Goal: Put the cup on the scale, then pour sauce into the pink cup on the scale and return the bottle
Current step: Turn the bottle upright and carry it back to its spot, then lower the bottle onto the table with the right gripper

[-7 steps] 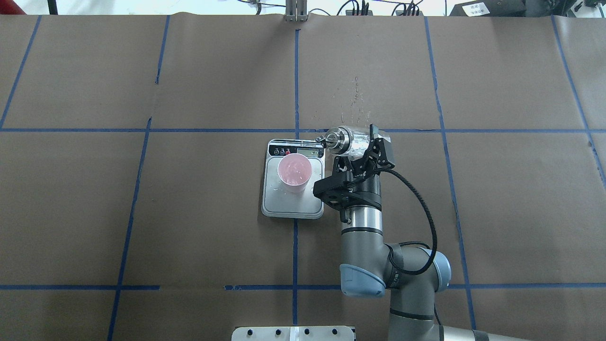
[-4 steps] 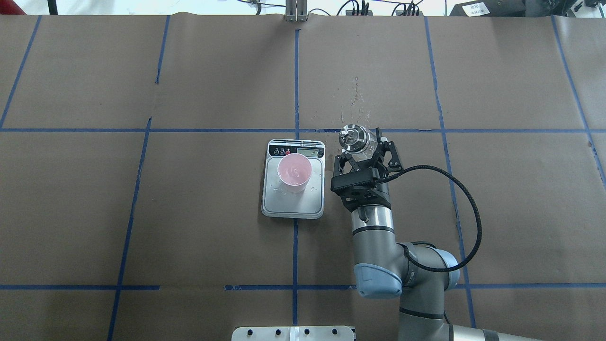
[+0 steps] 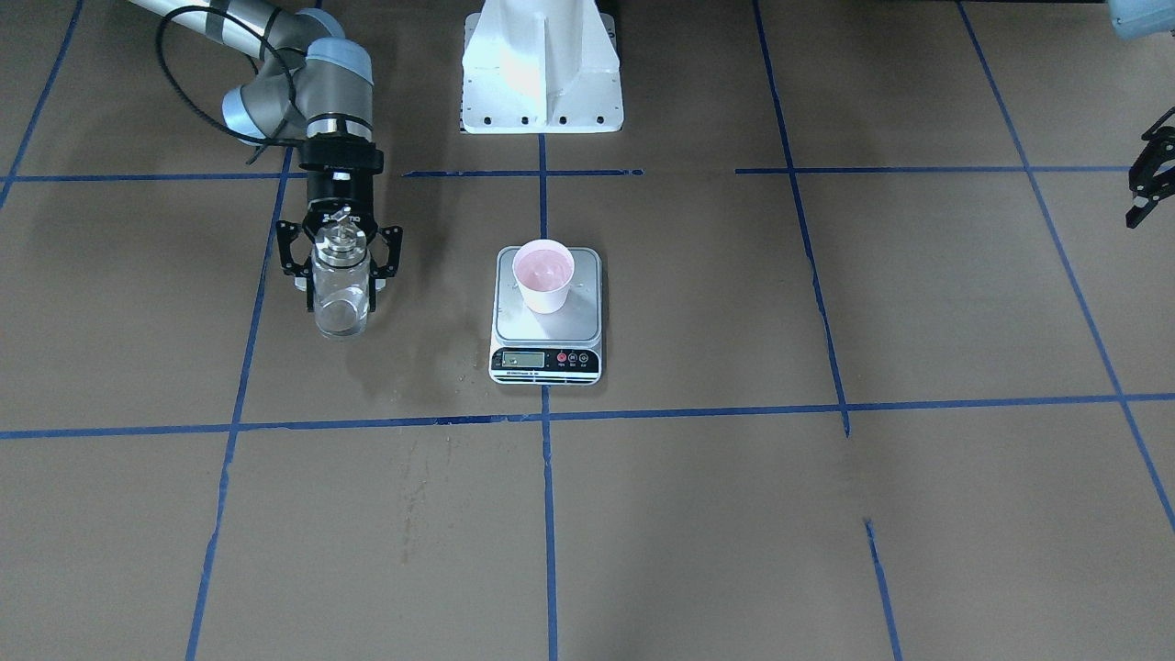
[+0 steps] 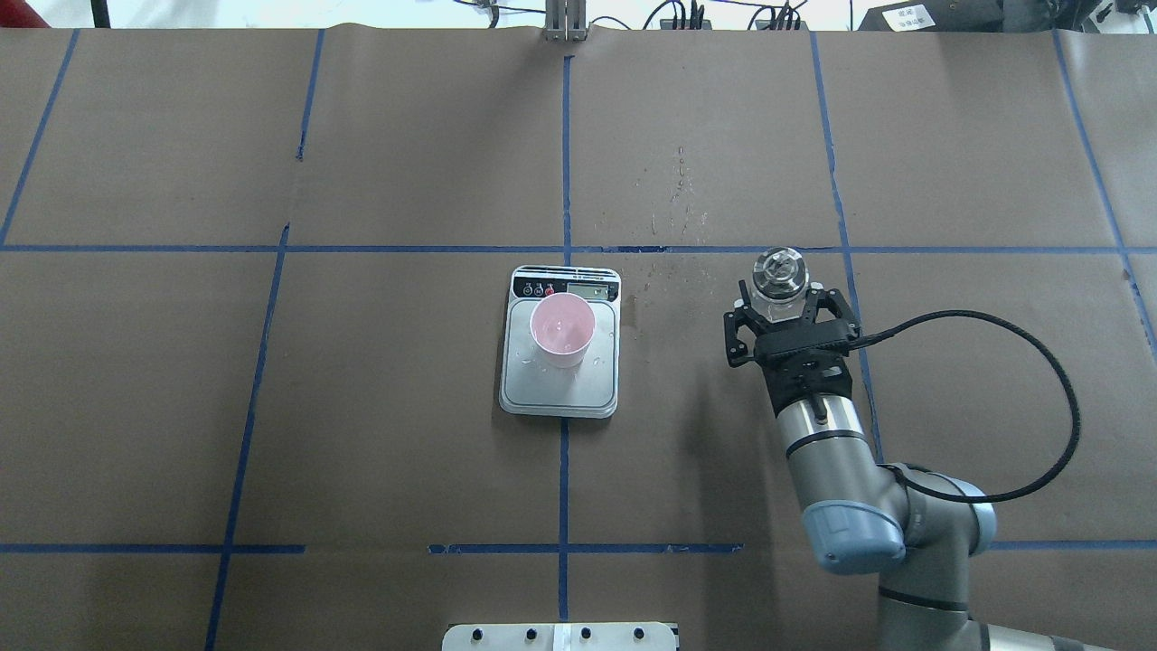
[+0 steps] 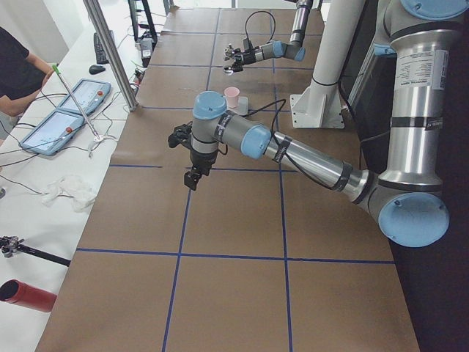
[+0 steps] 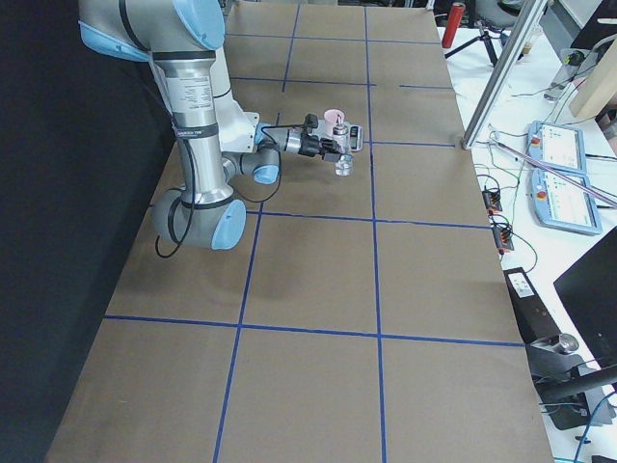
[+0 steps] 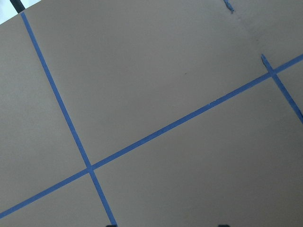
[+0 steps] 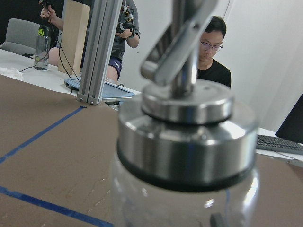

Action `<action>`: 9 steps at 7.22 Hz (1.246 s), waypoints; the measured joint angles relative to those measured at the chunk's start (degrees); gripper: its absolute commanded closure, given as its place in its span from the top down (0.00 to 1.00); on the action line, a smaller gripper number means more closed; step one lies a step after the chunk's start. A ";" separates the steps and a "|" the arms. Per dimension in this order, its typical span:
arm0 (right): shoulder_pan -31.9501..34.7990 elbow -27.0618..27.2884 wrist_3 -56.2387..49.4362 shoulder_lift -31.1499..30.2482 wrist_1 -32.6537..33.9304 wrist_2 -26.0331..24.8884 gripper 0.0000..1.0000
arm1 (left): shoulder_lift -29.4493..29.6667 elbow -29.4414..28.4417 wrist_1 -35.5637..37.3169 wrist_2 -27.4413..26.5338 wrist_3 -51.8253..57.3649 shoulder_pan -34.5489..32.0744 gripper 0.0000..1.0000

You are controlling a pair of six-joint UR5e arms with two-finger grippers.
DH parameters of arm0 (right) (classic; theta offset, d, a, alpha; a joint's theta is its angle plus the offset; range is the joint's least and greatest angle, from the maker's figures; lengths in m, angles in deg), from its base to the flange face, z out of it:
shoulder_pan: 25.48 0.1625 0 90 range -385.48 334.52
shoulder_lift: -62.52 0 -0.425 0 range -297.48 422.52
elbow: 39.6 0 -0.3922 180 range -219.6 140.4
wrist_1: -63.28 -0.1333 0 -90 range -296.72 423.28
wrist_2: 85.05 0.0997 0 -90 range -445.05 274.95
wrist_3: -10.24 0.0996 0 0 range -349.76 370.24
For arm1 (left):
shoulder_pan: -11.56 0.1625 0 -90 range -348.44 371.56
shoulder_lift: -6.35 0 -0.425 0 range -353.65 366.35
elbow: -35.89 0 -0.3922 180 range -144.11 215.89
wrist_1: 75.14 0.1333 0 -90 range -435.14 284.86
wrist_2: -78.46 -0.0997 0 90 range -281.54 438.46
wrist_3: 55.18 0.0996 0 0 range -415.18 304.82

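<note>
The left gripper (image 3: pixel 1147 179) shows only at the right edge of the front-facing view, partly cut off, and small in the left side view (image 5: pixel 189 155); its fingers are spread. It hangs above bare brown paper, and its wrist camera sees only that paper and blue tape lines (image 7: pixel 175 130).

Well to the robot's right of it sits the scale (image 4: pixel 560 380), with the pink cup (image 4: pixel 561 329) upright on its platform, toward the display end. The display digits are too small to read. The sauce (image 3: pixel 543 264) inside the cup is hard to make out beyond a pale sheen.

Farther right, well apart from the scale, the right gripper (image 4: pixel 785 312) pinches the bottle (image 4: pixel 782 276) upright between its 2 fingers, silver cap (image 8: pixel 187 127) on top. From overhead the cap hides most of the glass; the right wrist view shows cap and spout blurred, very close. The bottle's base (image 3: pixel 341 321) is clear of the table.
</note>
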 measured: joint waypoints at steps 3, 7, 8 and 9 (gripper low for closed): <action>0.55 3.85 15.85 -6.54 -0.36 3.46 0.00 | 0.01 0.71 0.00 -0.01 -0.86 0.01 0.77; 0.57 3.27 22.29 -9.40 -0.29 3.73 0.00 | -0.04 1.18 0.00 -0.07 -1.07 -0.04 0.77; 0.57 2.80 22.72 -9.66 -0.27 3.79 0.00 | -0.07 1.26 0.00 -0.08 -1.07 -0.07 0.77; 0.55 2.03 23.18 -10.07 -0.29 3.80 0.00 | -0.07 1.32 0.00 -0.08 -1.07 -0.07 0.77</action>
